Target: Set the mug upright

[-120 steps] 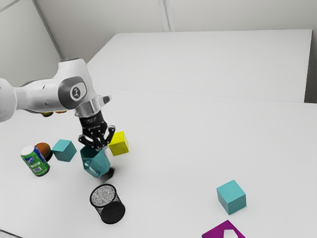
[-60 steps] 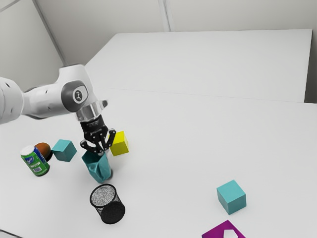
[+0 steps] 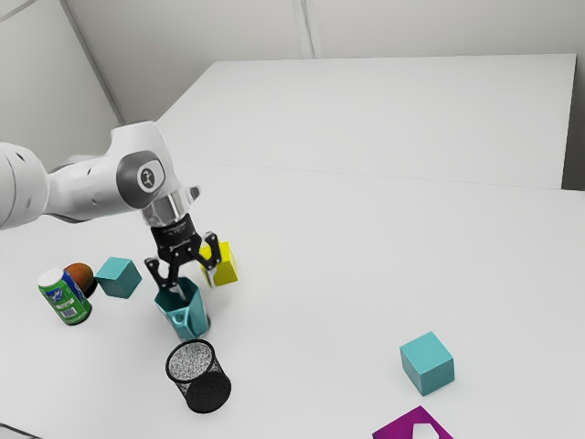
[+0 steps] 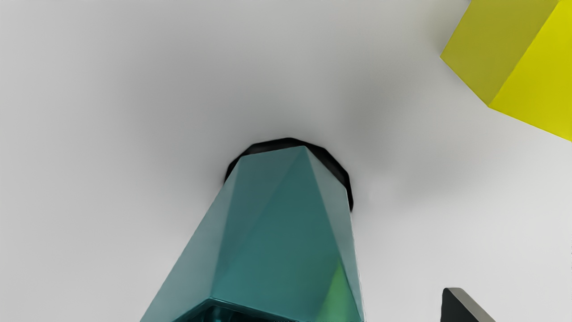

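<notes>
Your gripper stands wide open with nothing clamped, one finger at or just inside the rim of the mug, which looks upright on the table between the yellow block and the mesh cup. If you swing sideways before lifting straight clear, that finger could hook the rim and tip the mug over again

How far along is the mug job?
Done, by the look of it: mug stands mouth up, its black base down on the table.
In hand: nothing gripped; the gripper is open at the mug's mouth, fingers spread.
Left: probably just backing off clear of the rim, as one finger overlaps the mouth in the exterior view.
</notes>
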Robot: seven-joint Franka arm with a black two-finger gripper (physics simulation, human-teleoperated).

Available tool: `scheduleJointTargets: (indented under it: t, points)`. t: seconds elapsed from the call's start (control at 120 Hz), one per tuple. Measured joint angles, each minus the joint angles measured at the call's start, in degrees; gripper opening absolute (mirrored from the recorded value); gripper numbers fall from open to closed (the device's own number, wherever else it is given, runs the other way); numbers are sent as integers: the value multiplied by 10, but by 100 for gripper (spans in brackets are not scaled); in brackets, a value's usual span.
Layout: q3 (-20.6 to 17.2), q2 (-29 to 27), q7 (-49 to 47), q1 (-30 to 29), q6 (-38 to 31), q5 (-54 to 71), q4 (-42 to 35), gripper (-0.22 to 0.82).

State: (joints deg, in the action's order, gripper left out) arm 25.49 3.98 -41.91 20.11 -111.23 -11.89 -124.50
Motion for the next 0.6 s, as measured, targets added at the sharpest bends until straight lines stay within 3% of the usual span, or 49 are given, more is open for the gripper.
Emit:
scheduleJointTargets:
  t: [0.233,0.6]
  points:
    - [0,-7,4,2,7,4,19,52]
    - [0,-15,20,3,80,65,138,59]
